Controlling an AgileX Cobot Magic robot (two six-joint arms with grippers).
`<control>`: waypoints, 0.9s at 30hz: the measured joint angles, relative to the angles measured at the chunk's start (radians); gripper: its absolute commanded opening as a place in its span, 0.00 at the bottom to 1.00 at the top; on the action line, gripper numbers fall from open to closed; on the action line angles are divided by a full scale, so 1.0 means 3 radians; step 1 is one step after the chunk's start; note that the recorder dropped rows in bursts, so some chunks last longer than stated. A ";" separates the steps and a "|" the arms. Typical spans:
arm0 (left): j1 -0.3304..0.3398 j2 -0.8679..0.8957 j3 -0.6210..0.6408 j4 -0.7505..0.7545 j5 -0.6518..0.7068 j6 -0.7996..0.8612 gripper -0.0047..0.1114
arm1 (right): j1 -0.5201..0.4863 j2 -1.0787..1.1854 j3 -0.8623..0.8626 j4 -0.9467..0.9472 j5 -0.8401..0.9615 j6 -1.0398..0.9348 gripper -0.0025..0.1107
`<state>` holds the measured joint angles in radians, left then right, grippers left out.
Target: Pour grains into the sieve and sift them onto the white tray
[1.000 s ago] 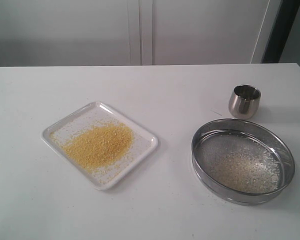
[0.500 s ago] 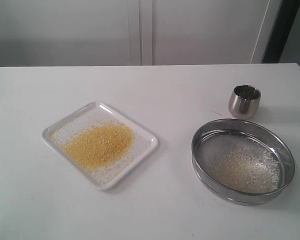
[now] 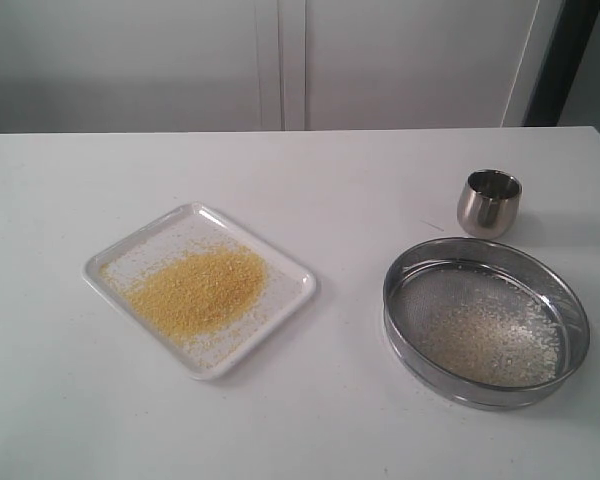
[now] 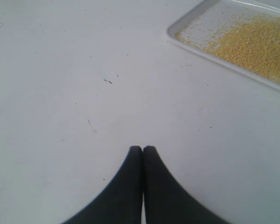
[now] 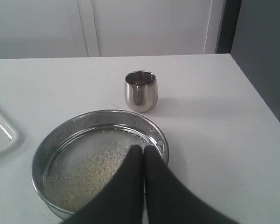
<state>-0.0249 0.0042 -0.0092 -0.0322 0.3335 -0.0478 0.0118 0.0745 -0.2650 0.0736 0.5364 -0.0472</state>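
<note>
Looks all but finished. Spot the yellow grains [image 3: 195,290] heaped in the middle of the white tray [image 3: 305,283], on the left part of the table [image 3: 310,170]. Find the sieve [image 3: 412,365] well apart to the right, flat on the table, holding only pale coarse bits [image 3: 490,345] on its mesh. Note both tools pinched fully closed, gripping nothing: left tool [image 4: 143,148] over bare table near the tray's corner, right tool [image 5: 143,147] pointed at the sieve, height hard to judge. To close out well: keep clear, avoid clipping that steel rim or jolting the tray. Mind the small steel cup [image 3: 488,202], upright just beyond the sieve and easy to knock. Nothing else in the way.
</note>
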 measured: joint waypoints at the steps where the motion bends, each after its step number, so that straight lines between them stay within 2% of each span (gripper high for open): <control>1: 0.0000 0.0000 0.0000 0.0000 0.0000 0.0000 0.04 | 0.0000 -0.0058 0.0078 0.0000 -0.0015 0.0000 0.02; 6: 0.0000 0.0000 0.0000 0.0000 0.0000 0.0000 0.04 | 0.0000 -0.0229 0.0392 0.0000 -0.0288 0.0000 0.02; 19: 0.0000 0.0000 0.0000 0.0000 0.0000 0.0000 0.04 | 0.0000 -0.0229 0.0824 0.0000 -0.0457 0.0002 0.02; 27: 0.0000 0.0000 0.0000 0.0000 0.0000 0.0000 0.04 | 0.0000 -0.0229 0.0865 -0.0152 -0.0569 0.0002 0.02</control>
<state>-0.0249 0.0042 -0.0092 -0.0322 0.3335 -0.0478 0.0118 0.0059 -0.0055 0.0281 0.3655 -0.0465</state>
